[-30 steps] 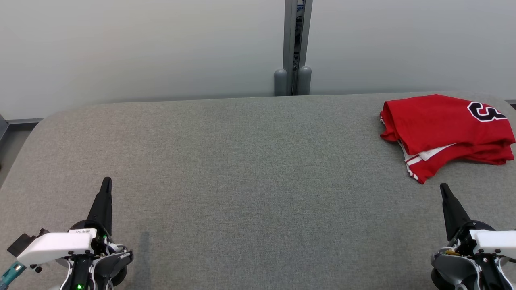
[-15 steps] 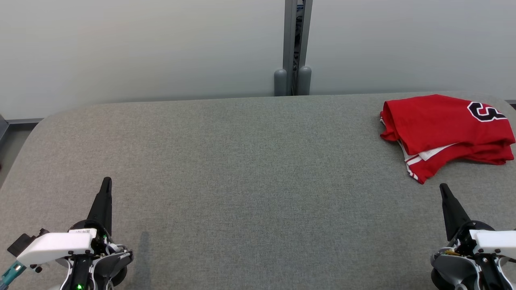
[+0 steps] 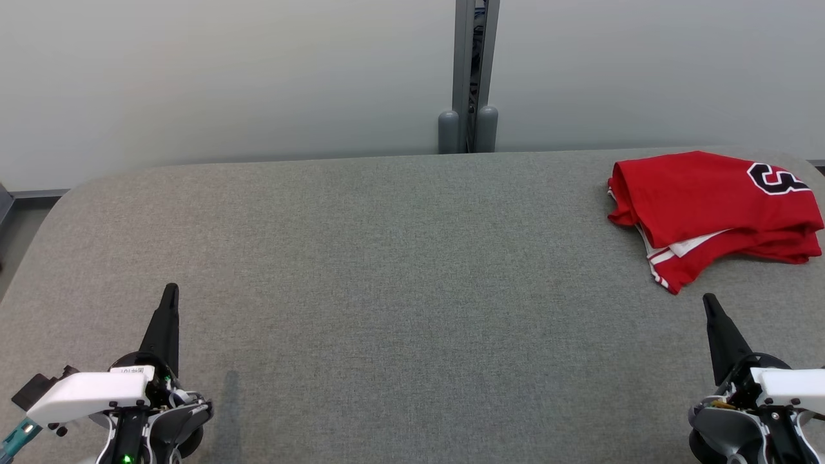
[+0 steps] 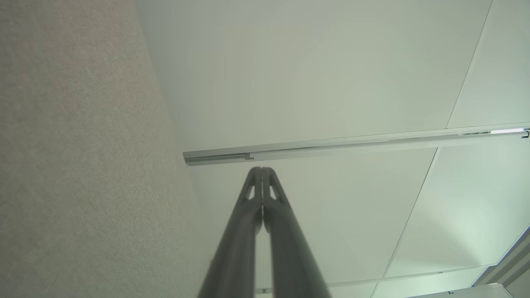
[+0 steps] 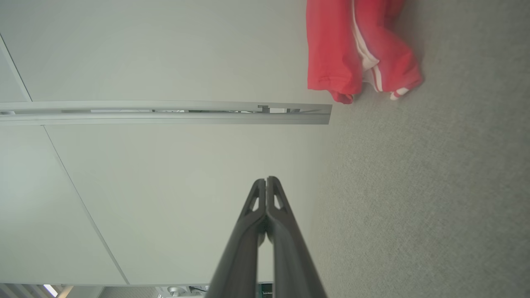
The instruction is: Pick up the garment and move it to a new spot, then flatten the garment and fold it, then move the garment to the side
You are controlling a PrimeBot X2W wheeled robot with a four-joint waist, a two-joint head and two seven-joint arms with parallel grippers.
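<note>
The folded red garment (image 3: 709, 206) lies at the far right of the grey table (image 3: 387, 258). The head view shows its black numeral, the right wrist view its layered, white-striped edge. The left gripper (image 3: 170, 291) and right gripper (image 3: 709, 300) rest empty, fingertips pressed together.

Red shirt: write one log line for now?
folded red jersey: far right on grey fabric table | left gripper: shut, empty | right gripper: shut, empty

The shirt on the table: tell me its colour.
Red shirt with white stripes; head view shows it best.
</note>
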